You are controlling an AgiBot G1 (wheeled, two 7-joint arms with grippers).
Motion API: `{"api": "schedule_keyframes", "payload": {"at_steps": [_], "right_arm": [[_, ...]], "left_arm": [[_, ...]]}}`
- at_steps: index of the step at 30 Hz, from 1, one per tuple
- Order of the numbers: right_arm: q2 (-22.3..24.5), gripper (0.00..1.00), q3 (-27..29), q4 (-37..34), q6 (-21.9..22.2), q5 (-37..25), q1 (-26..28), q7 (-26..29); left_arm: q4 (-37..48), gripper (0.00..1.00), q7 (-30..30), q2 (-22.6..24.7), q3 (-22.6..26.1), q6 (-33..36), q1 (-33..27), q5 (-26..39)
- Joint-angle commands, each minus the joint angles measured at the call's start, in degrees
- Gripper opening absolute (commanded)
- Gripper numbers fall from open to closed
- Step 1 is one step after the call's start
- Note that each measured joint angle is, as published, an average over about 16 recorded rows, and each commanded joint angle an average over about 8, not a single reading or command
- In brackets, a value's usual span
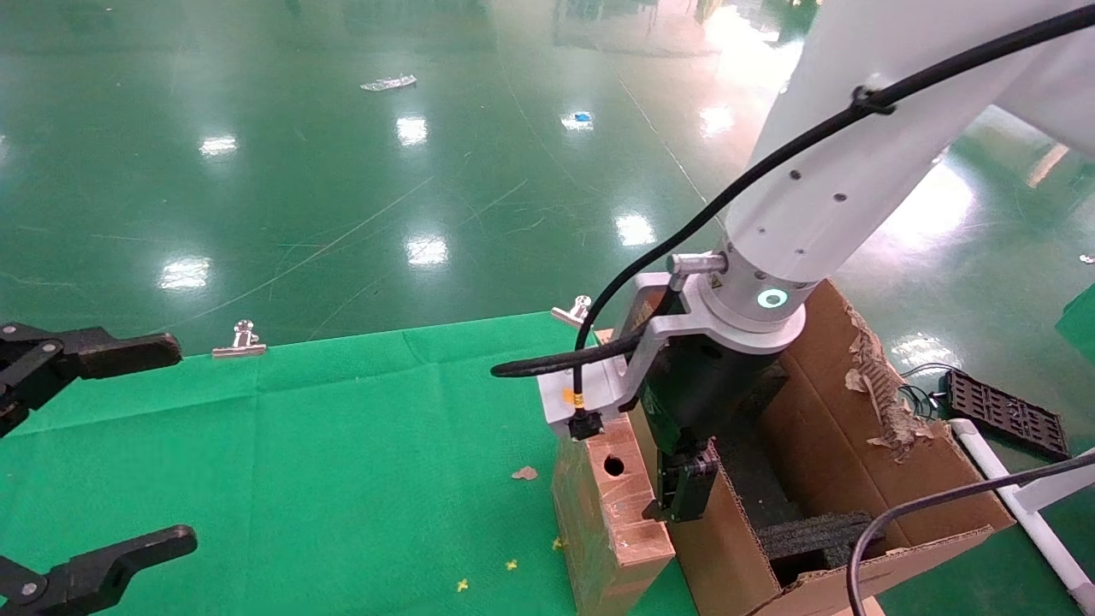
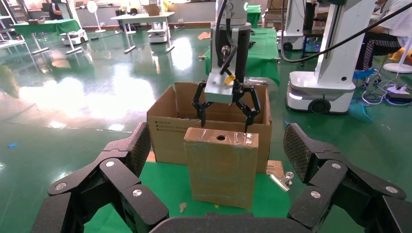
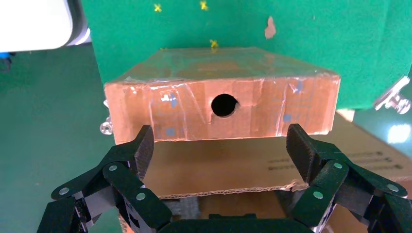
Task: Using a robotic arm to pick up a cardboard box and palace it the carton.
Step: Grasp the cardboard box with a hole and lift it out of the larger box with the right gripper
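The small reddish-brown cardboard box (image 1: pixel 612 505) stands upright on the green cloth, a small gap away from the outer wall of the large tan carton (image 1: pixel 932 530); the round hole in its thin edge faces up. The white right arm's gripper (image 1: pixel 684 488) is open and empty, hanging over the carton's near wall just beside the box's top. In the right wrist view the gripper (image 3: pixel 221 145) spreads wide over the carton wall (image 3: pixel 218 165), with the box (image 3: pixel 221 107) just beyond the fingertips. The left gripper (image 1: pixel 171 443) is open at the far left. The left wrist view shows the box (image 2: pixel 221 167), carton (image 2: pixel 165 131) and right gripper (image 2: pixel 225 124).
Black foam inserts (image 1: pixel 813 535) lie inside the carton. Binder clips (image 1: pixel 239 340) (image 1: pixel 573 310) hold the cloth's far edge. A cardboard scrap (image 1: pixel 524 472) lies on the cloth. A black tray (image 1: pixel 1005 415) and a white pipe lie on the floor at the right.
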Motion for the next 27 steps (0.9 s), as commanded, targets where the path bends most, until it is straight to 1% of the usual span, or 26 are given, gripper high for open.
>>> {"api": "schedule_keyframes", "payload": {"at_steps": [1,4,7,9,11,13,16,20,25,26,27], "right_arm": [[-0.65,1.0,-1.06,-0.04,0.53,-0.5,0.51,1.37],[0.63,1.0,-1.22,-0.53,2.49,-0.48,0.86,11.04],[2.28,1.0,-1.02,-1.67,3.9,1.16,0.59,21.04],[3.21,1.0,-0.77,-2.94,4.24,3.3,0.02,26.04],[3.82,1.0,-0.63,-4.57,4.29,5.19,-0.59,29.3],[4.14,1.0,-0.63,-6.38,4.15,6.75,-1.3,31.51],[4.02,1.0,-0.97,-8.78,3.83,7.87,-2.33,33.4],[3.09,1.0,-1.88,-10.91,3.61,7.82,-3.84,35.06],[1.8,0.99,-2.88,-11.96,3.81,7.13,-5.47,36.34],[1.6,0.92,-3.03,-12.02,3.85,6.99,-5.69,36.48],[1.41,0.8,-3.18,-12.03,3.88,6.81,-5.87,36.61]], "left_arm": [[0.0,1.0,0.0,0.0,0.01,0.0,0.0,-0.01],[0.0,1.0,0.01,-0.01,0.02,-0.01,0.0,-0.01],[0.0,1.0,0.02,-0.01,0.03,-0.01,-0.01,-0.02],[0.0,1.0,0.02,-0.02,0.04,-0.02,-0.01,-0.03],[0.0,1.0,0.02,-0.02,0.05,-0.02,-0.01,-0.03],[0.0,1.0,0.03,-0.02,0.06,-0.02,-0.01,-0.04],[0.0,1.0,0.03,-0.03,0.07,-0.03,-0.01,-0.05],[0.0,1.0,0.04,-0.04,0.08,-0.04,-0.02,-0.06],[0.0,1.0,0.05,-0.04,0.1,-0.05,-0.02,-0.07],[0.0,1.0,0.05,-0.04,0.11,-0.05,-0.02,-0.07],[0.0,1.0,0.06,-0.05,0.11,-0.05,-0.02,-0.08]]}}
